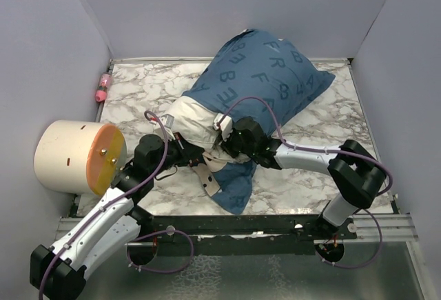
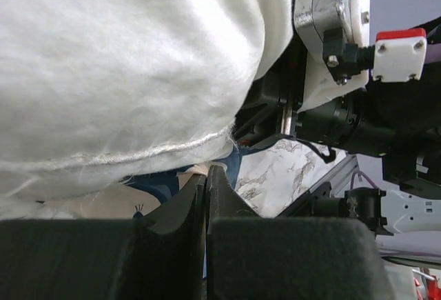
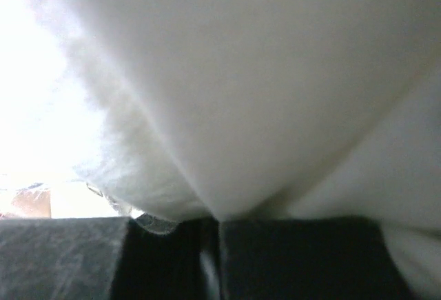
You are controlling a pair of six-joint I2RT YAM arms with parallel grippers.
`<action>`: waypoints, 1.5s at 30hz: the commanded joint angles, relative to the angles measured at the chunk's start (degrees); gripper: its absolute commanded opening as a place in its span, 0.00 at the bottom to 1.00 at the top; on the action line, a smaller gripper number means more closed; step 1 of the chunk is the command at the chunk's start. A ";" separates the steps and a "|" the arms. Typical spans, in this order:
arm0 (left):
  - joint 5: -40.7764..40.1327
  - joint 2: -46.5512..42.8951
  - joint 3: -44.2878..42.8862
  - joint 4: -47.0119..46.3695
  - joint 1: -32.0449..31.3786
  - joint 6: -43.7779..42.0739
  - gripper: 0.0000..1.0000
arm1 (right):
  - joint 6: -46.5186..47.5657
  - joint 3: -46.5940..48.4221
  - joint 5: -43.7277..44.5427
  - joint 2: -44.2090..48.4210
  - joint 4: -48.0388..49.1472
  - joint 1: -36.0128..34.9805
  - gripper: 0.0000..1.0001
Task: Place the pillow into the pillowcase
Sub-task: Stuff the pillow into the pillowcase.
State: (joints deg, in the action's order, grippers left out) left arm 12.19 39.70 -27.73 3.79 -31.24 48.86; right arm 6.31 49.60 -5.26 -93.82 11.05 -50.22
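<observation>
The pillow could be dragged back out of the pillowcase if the white fold pinched in the closed right gripper is pulled nearward. The left gripper is shut beside the white pillow end; a hold cannot be confirmed. The case, at upper centre, appears mostly filled by the pillow, with one white end left protruding at centre.

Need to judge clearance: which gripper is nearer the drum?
Left. The left gripper is at the near end of the pillow, a short way right of the drum. The right gripper is just beyond it, farther right.
</observation>
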 commanded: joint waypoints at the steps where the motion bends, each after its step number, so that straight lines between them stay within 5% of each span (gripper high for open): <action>1: 1.07 -4.29 -9.73 -7.00 -0.41 -1.51 0.00 | -5.68 0.36 -11.23 -7.51 -13.75 0.12 0.01; 9: -0.77 -1.22 -11.80 -3.80 -0.23 -3.54 0.00 | -12.80 -3.67 -17.95 -6.43 -7.31 0.27 0.01; 14: -1.90 -0.83 -13.00 -1.25 2.23 -5.63 0.00 | -8.44 -4.38 -26.43 -4.15 -11.43 0.38 0.04; 19: -1.67 0.05 -10.48 -1.49 3.36 -5.60 0.00 | -6.86 -4.13 -33.60 -0.04 -16.84 0.38 0.29; 29: 2.37 -1.96 3.68 -8.79 3.81 0.53 0.00 | -3.65 5.98 -20.74 16.89 -22.64 0.38 0.58; 35: 2.51 -4.83 5.23 -7.45 4.09 0.82 0.00 | 0.06 8.66 -20.58 18.76 -26.09 0.38 0.59; 45: 3.42 -6.01 3.45 -6.22 4.24 0.85 0.00 | 4.56 9.37 -11.72 8.27 -33.05 0.29 0.64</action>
State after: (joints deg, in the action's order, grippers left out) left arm 13.58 35.07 -21.80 1.61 -27.42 49.41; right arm 8.34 57.84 -24.40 -81.56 -16.86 -49.84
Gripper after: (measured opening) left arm 0.009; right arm 0.640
